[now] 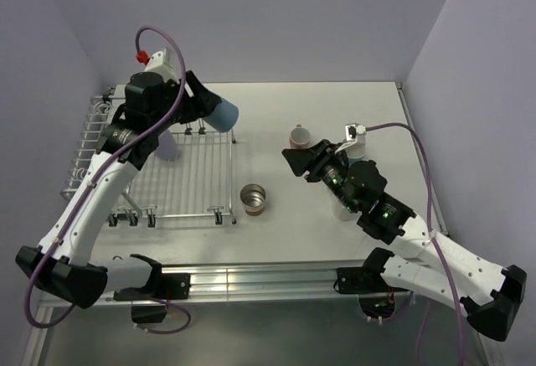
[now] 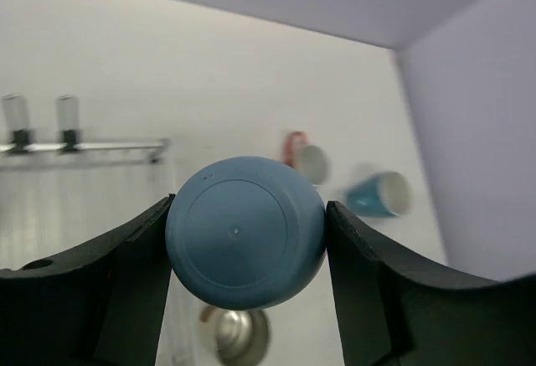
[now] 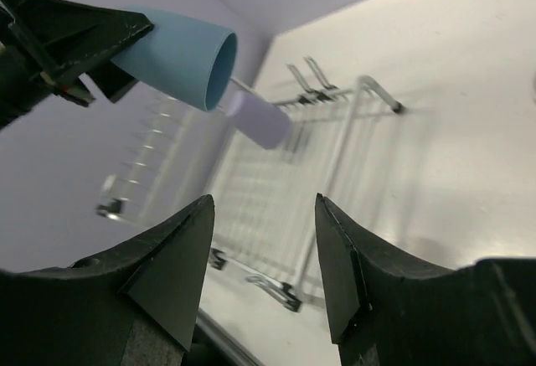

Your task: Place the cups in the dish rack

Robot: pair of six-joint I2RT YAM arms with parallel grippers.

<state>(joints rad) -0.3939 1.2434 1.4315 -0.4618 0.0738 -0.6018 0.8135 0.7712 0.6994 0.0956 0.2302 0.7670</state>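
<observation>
Starting at the left, what do you count?

— One dish rack (image 1: 193,183), silver wire, on the left part of the table (image 1: 285,236). One lavender cup (image 1: 170,145) is inside its outline, towards the far side, tipped over. Which bars it leans on I cannot tell.

— And the left gripper (image 1: 199,108)?

— Both fingers are clamped on one mid-blue cup (image 1: 221,114). It is held sideways in the air over the rack's far right corner, with its base towards the wrist and its mouth pointing right.

— Past the rack?

— One steel cup (image 1: 254,198) stands upright on the table, just beside the rack's near right corner. Further right and further back is one salmon-pink mug (image 1: 300,137).

— The right gripper (image 3: 262,215)?

— It hovers near that mug with the fingers spread apart and nothing between them, facing the rack.

— Anything beyond it?

— One light blue cup (image 2: 378,194) with a white inside, right of the salmon-pink mug. One whitish cup (image 1: 342,209) shows mostly hidden beside the right forearm. That makes six cups in all: one in the rack, one gripped, and four on the table.
</observation>
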